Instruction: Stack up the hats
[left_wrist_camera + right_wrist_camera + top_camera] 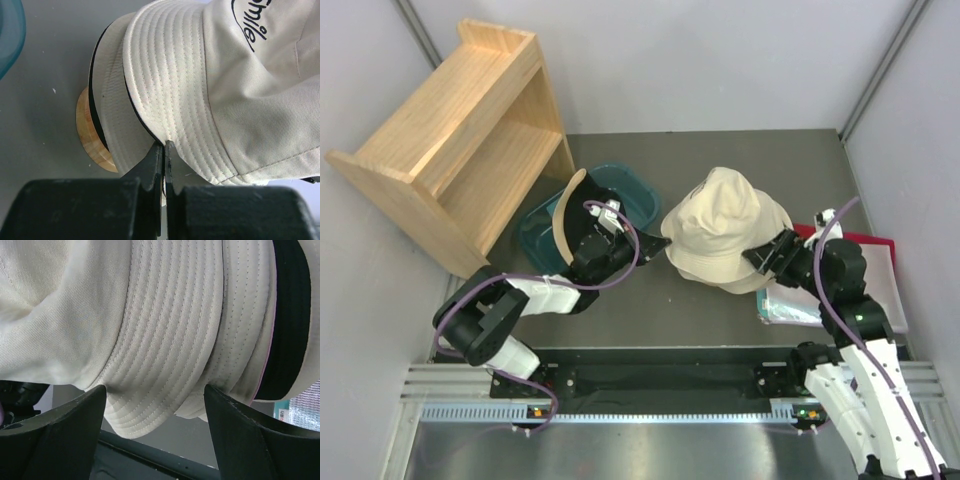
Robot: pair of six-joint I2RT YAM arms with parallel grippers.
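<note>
Cream bucket hats (725, 240) sit stacked on a round wooden stand (92, 135) mid-table. The top hat (220, 90) has a black-edged brim and dark lettering. My left gripper (655, 246) is at the stack's left side, its jaws shut on the edge of that brim (164, 146), which is drawn to a point at the tips. At the stack's right side my right gripper (767, 262) stands open, its fingers either side of the hanging brims (155, 410). Another hat (570, 215), cream with black lining, stands in the teal tub (625, 195).
A wooden shelf unit (460, 130) lies tilted at the back left, beside the tub. A red tray (875, 250) and a clear plastic bag (790, 305) are at the right, under my right arm. Grey walls close in on both sides.
</note>
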